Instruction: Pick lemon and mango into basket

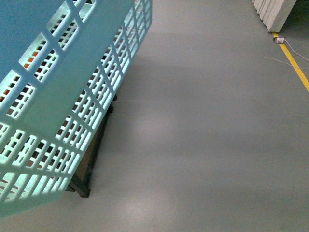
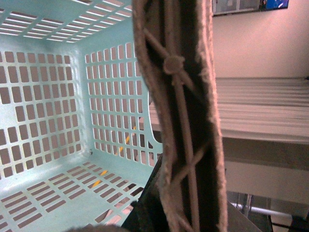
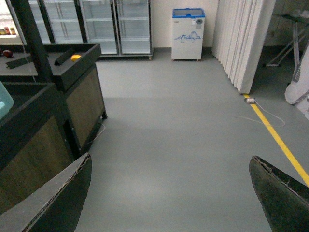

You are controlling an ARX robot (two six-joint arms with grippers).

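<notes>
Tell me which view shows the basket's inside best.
Left wrist view: it looks into the basket, showing lattice floor and walls, partly hidden by a brown gripper finger. Front view shows only an outer wall. Right wrist view shows at most a turquoise sliver at one edge.

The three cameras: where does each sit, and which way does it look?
Front view: on the body, looking down at the grey floor; basket fills the left; no arm shows.
Left wrist view: on the left arm, looking into the basket past the arm's brown gripper finger.
Right wrist view: on the right arm, looking over the floor to glass-door fridges; open right gripper shows.
Front and left wrist share the basket.
</notes>
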